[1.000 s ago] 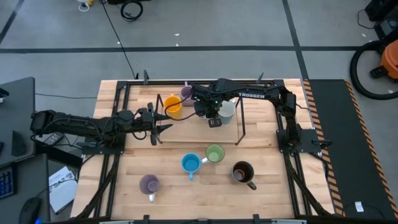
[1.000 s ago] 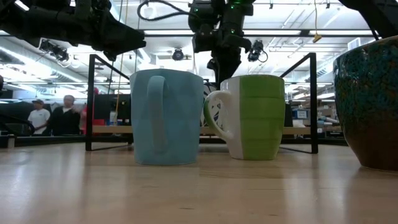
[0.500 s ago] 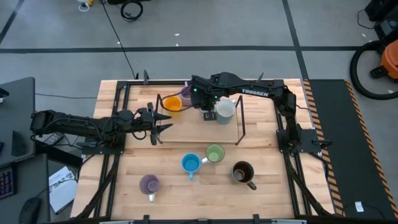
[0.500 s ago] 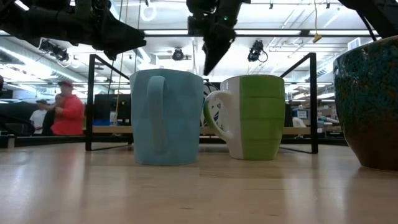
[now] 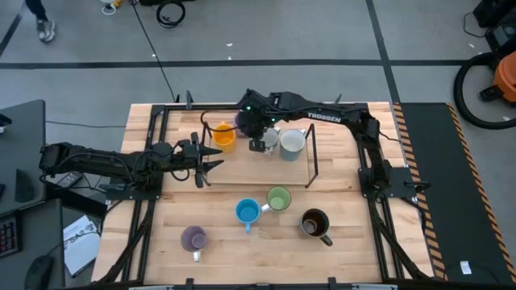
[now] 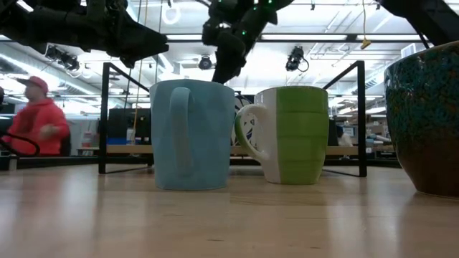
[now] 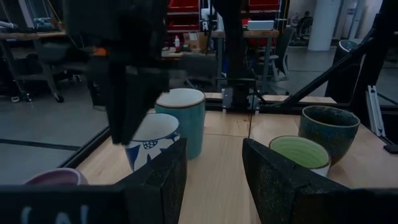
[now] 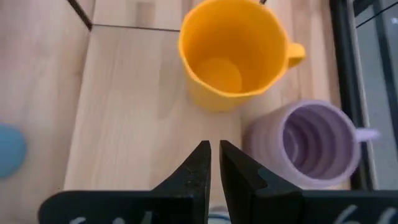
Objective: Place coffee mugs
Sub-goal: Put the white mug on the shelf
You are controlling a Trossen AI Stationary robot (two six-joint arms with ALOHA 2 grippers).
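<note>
My right gripper (image 5: 257,145) (image 8: 213,158) hangs shut and holds nothing. It points steeply down over the black wire rack (image 5: 311,165), between the orange mug (image 5: 224,137) (image 8: 233,53) and a patterned white mug (image 5: 271,138) (image 7: 149,137). A lavender mug (image 8: 317,143) stands beside the orange one, and a pale mug (image 5: 293,143) beside the patterned one. Nearer the front, a blue mug (image 5: 247,212), a green mug (image 5: 278,198), a dark brown mug (image 5: 314,222) and a purple mug (image 5: 193,238) stand upright on the table. My left gripper (image 5: 211,158) (image 7: 214,171) waits open and level at the rack's left end.
The rack's black posts (image 6: 105,118) and top bars (image 6: 287,37) frame the space where my right gripper hangs. Bare wood lies between the rack and the front mugs (image 5: 242,185). A person in red (image 6: 39,125) is in the room beyond the table.
My right gripper has moved toward the table's left edge and a little up, from over the patterned white mug to beside the orange mug. It has tipped to a less steep slant. No mug has moved.
</note>
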